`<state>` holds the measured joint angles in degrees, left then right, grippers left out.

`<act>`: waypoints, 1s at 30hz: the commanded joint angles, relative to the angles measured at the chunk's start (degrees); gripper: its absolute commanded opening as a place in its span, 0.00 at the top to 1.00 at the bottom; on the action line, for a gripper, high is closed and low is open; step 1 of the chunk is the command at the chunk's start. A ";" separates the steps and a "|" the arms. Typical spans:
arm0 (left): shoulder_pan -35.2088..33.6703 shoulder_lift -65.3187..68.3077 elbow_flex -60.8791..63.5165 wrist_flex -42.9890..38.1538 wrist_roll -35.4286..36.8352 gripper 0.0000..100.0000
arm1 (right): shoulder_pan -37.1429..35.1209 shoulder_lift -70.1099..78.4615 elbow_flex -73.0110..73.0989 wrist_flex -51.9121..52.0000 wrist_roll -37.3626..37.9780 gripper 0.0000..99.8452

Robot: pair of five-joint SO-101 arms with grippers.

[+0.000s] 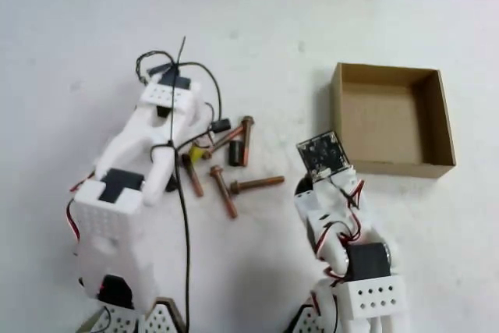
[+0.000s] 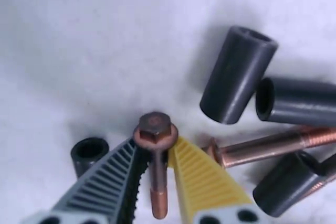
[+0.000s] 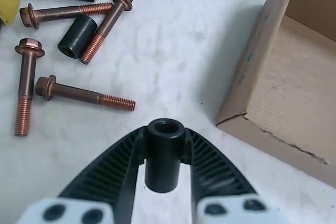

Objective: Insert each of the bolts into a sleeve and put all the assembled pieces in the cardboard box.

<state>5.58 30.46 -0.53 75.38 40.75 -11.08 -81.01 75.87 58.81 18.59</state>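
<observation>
the left gripper [image 2: 155, 148] pinches 1 bolt [image 2: 157, 179] by its shank; the right gripper [image 3: 164, 134] clamps 1 sleeve [image 3: 164, 158], bore facing out, probably so the 2 can be joined.

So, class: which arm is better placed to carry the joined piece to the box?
Right, probably. The right end effector holds a sleeve close beside the box; the left end effector, gripping a bolt, sits farther away among the loose bolts.
</observation>
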 commanded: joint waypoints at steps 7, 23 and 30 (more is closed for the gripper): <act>-0.13 -0.40 -1.23 2.20 -28.40 0.98 | 0.48 -0.84 -0.62 -1.45 0.62 0.98; 0.31 -14.90 -6.24 10.73 -32.00 0.98 | 0.40 -0.84 -0.53 -1.45 0.44 0.98; 0.04 -28.09 -5.98 15.03 -45.27 0.98 | 0.22 -0.75 -0.26 -3.21 0.35 0.98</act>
<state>5.41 10.15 -3.87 88.66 0.66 -11.08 -81.01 75.87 57.93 18.59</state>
